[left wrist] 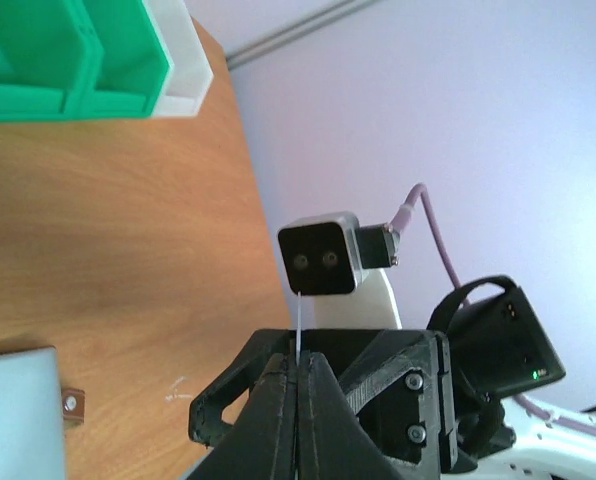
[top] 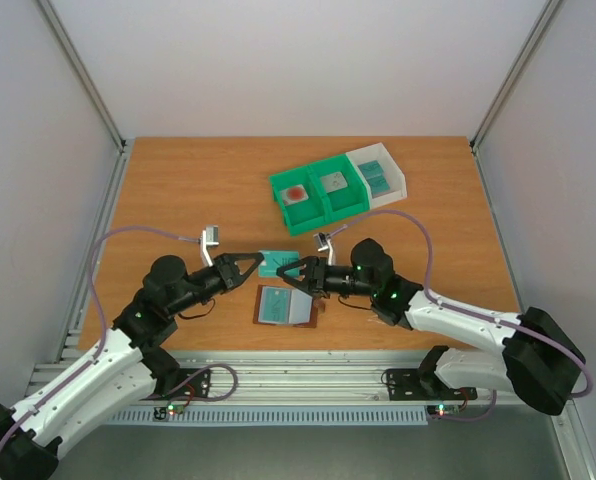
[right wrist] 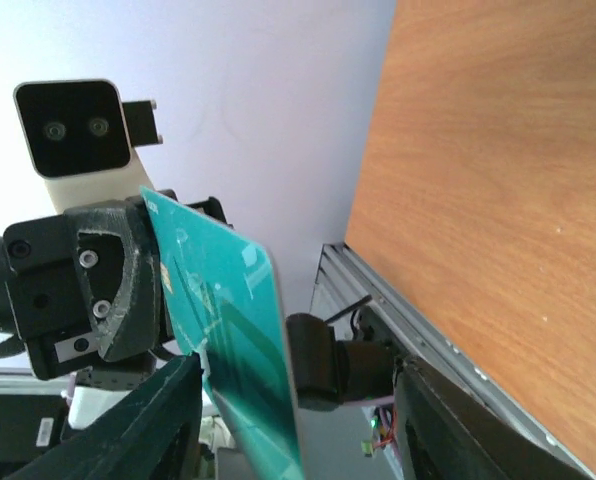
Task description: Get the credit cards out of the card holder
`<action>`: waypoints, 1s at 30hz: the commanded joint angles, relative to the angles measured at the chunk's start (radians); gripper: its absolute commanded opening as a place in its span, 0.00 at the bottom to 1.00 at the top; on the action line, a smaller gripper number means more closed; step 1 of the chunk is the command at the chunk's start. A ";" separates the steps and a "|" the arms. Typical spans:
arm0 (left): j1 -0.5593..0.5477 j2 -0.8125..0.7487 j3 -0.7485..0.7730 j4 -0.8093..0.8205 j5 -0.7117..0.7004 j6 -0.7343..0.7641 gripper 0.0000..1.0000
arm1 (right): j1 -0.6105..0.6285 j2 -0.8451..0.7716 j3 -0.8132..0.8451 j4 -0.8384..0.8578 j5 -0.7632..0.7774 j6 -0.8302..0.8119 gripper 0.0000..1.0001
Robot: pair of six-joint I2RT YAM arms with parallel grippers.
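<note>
Thin teal plastic credit card (right wrist: 228,310) was out of small flat brown leather card holder (top: 285,306), up in air near holder's far side. Left claw (top: 252,265) was pinched tight on it. Right claw (top: 291,273) was wide, fingers (right wrist: 148,430) on both sides of card, not squeezing. Holder lay open on brown wooden counter (top: 178,200). More teal cards (top: 376,178) sat in white plastic bin (top: 399,180). Holder had another teal card inside. Held card probably needed passing to right claw next.
</note>
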 commanded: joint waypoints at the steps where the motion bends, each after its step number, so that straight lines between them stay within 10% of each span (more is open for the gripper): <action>1: 0.000 -0.017 -0.012 0.042 -0.118 -0.015 0.00 | 0.007 0.055 -0.032 0.271 0.044 0.142 0.50; 30: 0.000 -0.090 -0.071 0.004 -0.224 -0.083 0.00 | 0.007 0.002 -0.083 0.268 0.214 0.151 0.13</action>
